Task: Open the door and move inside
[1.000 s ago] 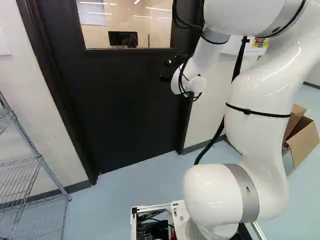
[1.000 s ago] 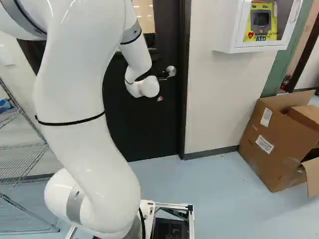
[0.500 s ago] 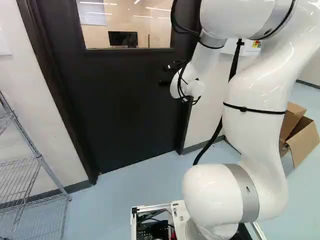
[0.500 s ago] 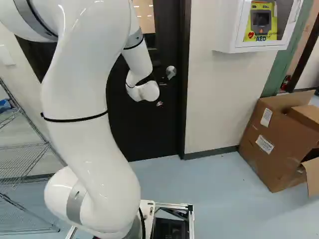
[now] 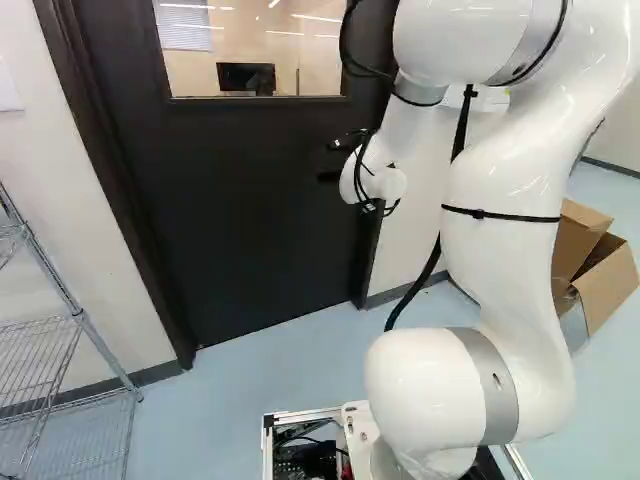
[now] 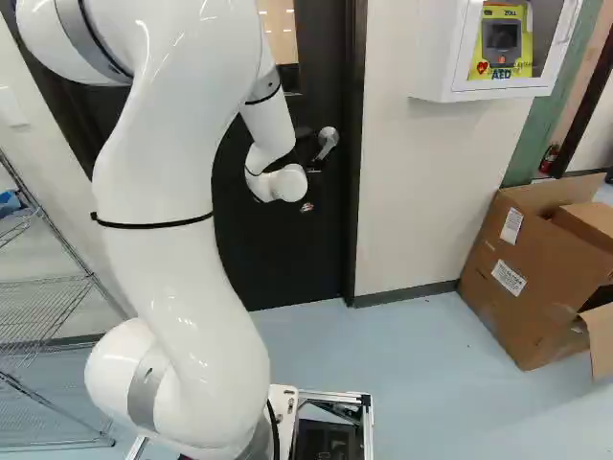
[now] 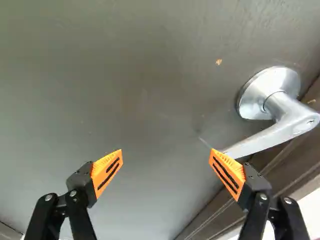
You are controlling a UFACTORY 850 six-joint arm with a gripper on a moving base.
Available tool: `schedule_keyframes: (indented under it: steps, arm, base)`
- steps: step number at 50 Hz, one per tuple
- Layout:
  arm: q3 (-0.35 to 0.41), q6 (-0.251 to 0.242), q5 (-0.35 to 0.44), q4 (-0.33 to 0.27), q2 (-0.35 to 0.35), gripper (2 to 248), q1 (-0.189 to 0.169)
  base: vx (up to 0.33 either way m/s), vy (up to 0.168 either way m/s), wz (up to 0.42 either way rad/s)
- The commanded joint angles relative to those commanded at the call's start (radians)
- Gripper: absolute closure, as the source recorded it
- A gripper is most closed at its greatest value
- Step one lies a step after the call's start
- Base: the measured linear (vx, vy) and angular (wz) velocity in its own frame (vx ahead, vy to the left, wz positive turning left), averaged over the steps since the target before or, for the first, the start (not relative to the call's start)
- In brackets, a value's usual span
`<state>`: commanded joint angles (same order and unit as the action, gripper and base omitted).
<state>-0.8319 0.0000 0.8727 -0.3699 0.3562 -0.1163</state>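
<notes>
"Where's the handle (image 7: 296, 119)?"

"On the shut door (image 5: 250, 190), its end by one finger (image 7: 229, 175), outside the gap of the claw (image 7: 166, 150)."

"And the claw?"

"Wide open, empty. Closing this far aside would likely miss; advancing could jam that finger on the handle."

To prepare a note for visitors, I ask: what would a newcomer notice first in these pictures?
The big white arm fills much of both base views. Ahead of it stands a dark door with a silver lever handle. At the right of the right base view sits an open brown box.
</notes>
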Motion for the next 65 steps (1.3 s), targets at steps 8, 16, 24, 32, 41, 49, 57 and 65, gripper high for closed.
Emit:
schedule_keyframes:
  steps: [8, 16, 24, 32, 41, 49, 57, 65]
  arm:
    - [-0.001, 0.000, 0.000, 0.000, 0.017, 3, 0.000]
    - [-0.002, 0.000, 0.000, 0.000, 0.034, 3, 0.000]
    - [-0.002, 0.000, 0.000, 0.000, 0.040, 3, 0.000]
    - [0.002, 0.000, 0.000, 0.000, 0.037, 3, 0.000]
    - [0.007, 0.000, 0.000, 0.000, 0.025, 3, -0.001]
    - [0.009, 0.000, 0.000, 0.000, 0.008, 3, -0.001]
    - [0.015, 0.000, 0.000, 0.000, -0.013, 3, -0.001]
    - [0.028, 0.000, 0.000, 0.000, -0.039, 3, -0.002]
  base:
    - [0.000, 0.000, 0.000]
    - [0.000, 0.000, 0.000]
    - [0.000, 0.000, 0.000]
    - [0.000, 0.000, 0.000]
    - [0.000, 0.000, 0.000]
    - [0.000, 0.000, 0.000]
    - [0.000, 0.000, 0.000]
    - [0.000, 0.000, 0.000]
